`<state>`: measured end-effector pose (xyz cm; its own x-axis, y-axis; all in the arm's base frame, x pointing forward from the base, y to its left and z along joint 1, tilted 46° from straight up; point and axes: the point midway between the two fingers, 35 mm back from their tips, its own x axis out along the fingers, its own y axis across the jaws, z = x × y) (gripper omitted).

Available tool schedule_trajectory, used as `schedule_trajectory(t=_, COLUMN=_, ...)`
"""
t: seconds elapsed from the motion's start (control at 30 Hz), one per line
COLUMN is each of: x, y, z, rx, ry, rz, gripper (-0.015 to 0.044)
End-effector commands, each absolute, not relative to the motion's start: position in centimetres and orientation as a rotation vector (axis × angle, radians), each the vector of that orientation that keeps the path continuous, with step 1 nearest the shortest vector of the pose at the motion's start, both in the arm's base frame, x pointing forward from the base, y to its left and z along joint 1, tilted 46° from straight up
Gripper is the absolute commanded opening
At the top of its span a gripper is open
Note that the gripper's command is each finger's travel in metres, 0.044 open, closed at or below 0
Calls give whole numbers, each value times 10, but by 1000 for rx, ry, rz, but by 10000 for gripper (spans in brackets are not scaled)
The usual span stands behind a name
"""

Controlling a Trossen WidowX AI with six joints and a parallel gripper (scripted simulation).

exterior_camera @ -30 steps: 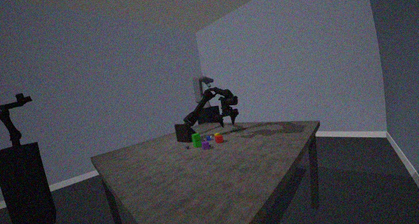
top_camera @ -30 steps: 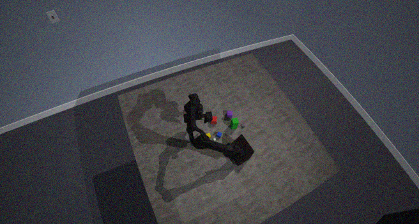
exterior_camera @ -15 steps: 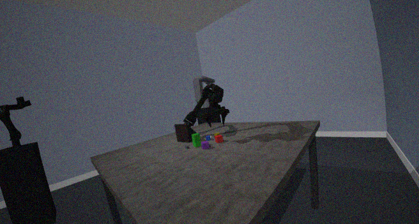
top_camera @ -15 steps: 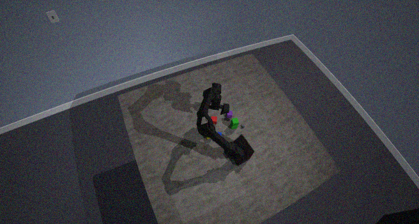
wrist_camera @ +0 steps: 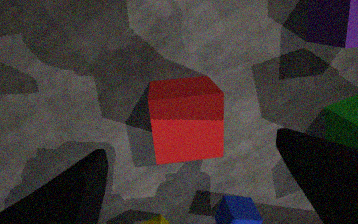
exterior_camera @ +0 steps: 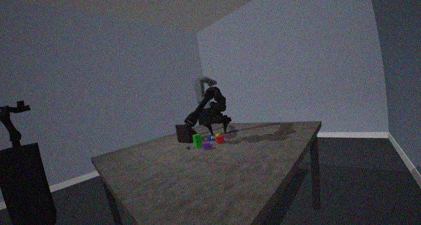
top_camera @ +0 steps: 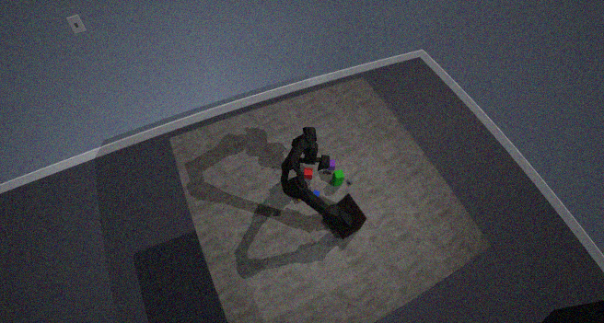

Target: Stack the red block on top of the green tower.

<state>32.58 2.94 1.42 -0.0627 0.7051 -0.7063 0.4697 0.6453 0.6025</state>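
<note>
Wrist view: the gripper (wrist_camera: 190,180) hangs wide open and empty above the red block (wrist_camera: 186,120), which sits on the table (wrist_camera: 55,120) near the green tower (wrist_camera: 355,120). It looks rigid and light; 2 opposite flat faces suit the grasp.

purple block (exterior_camera: 206,145): on table, just beside tower
blue block (wrist_camera: 238,210): near yellow block (wrist_camera: 155,220)
table (exterior_camera: 199,180): wooden, mottled
dark cabinet (exterior_camera: 24,183): far left, on floor
</note>
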Motion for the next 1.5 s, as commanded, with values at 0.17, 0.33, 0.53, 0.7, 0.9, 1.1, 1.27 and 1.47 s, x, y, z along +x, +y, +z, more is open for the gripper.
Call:
schedule_trajectory(t=0.17, x=325, y=35, z=8, rx=978, ry=1700, rz=249, gripper=440)
schedule_trajectory(t=0.33, x=325, y=41, z=2, rx=978, ry=1700, rz=249, gripper=440)
schedule_trajectory(t=0.53, x=324, y=48, z=-5, rx=978, ry=1700, rz=249, gripper=440)
schedule_trajectory(t=0.7, x=324, y=54, z=-11, rx=978, ry=1700, rz=250, gripper=440)
schedule_trajectory(t=0.9, x=323, y=61, z=-18, rx=979, ry=1700, rz=251, gripper=440)
schedule_trajectory(t=1.1, x=322, y=66, z=-22, rx=980, ry=1701, rz=252, gripper=440)
schedule_trajectory(t=1.27, x=322, y=66, z=-22, rx=980, ry=1701, rz=252, gripper=440)
schedule_trajectory(t=1.47, x=322, y=66, z=-22, rx=980, ry=1701, rz=252, gripper=440)
